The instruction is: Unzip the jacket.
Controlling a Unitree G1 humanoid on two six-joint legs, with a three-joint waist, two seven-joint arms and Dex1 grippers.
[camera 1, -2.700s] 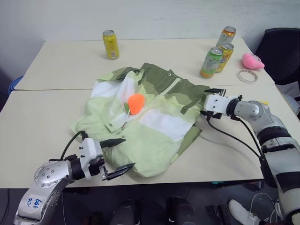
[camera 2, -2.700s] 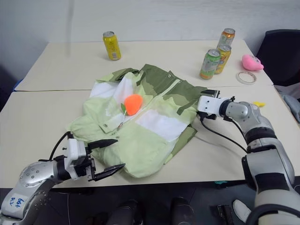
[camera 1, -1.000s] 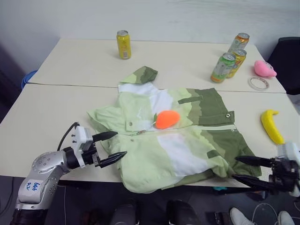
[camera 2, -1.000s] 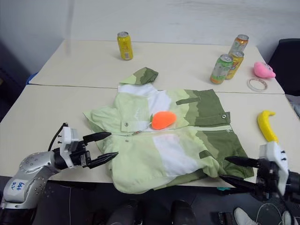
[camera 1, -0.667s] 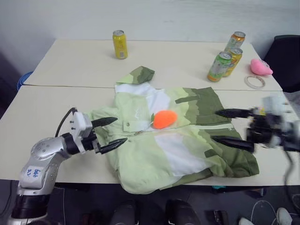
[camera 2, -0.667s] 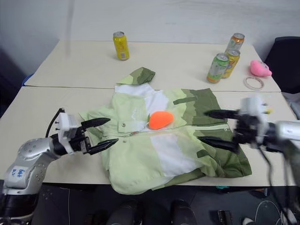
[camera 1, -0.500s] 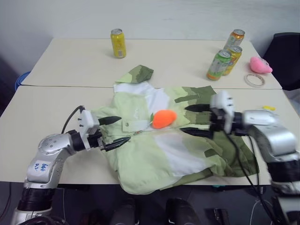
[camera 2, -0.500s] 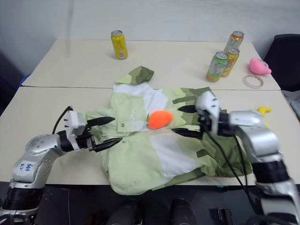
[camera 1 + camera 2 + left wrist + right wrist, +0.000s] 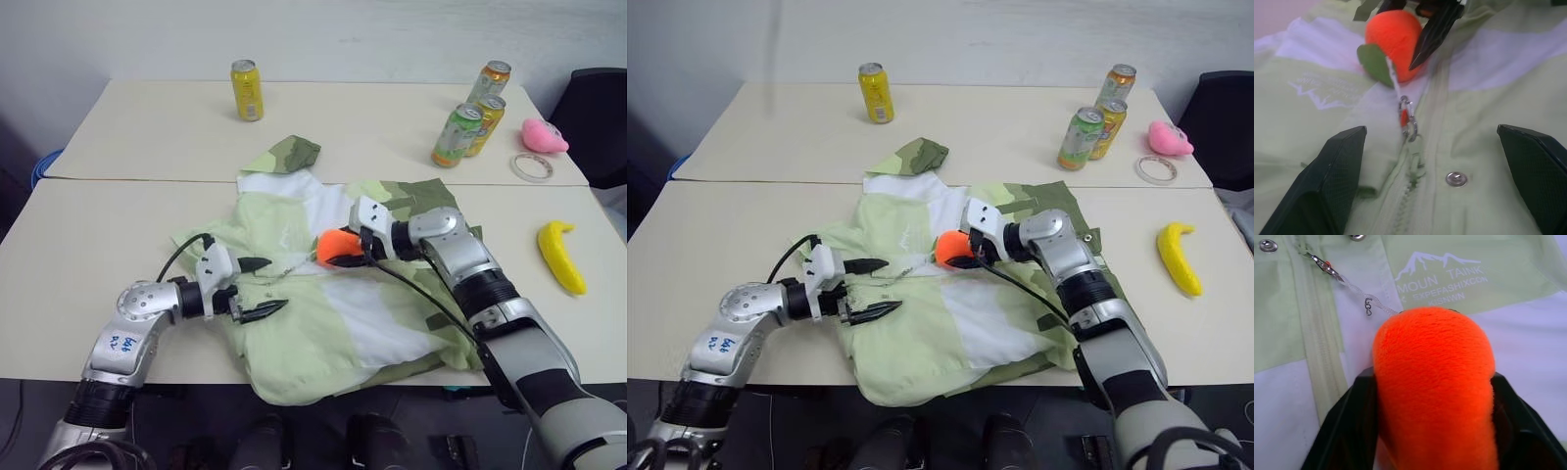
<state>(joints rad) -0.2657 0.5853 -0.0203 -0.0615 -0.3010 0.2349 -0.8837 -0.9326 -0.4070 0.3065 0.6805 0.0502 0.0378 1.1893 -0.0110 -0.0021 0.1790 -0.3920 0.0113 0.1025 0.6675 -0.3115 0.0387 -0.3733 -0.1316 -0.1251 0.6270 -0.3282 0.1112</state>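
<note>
Orange plush toy (image 9: 1435, 382) lies on jacket (image 9: 372, 323), cans (image 9: 460, 122) beyond.

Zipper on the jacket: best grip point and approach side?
Grip the orange plush charm tied by a short cord to the zipper pull, not the tiny metal tab lying flat on the jacket. Come from the hem side, along the zipper line. The charm is bulky and stands above the cloth; the right gripper already straddles it.

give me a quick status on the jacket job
Left gripper open over jacket, zipper still closed. Right gripper shut on orange plush.
</note>
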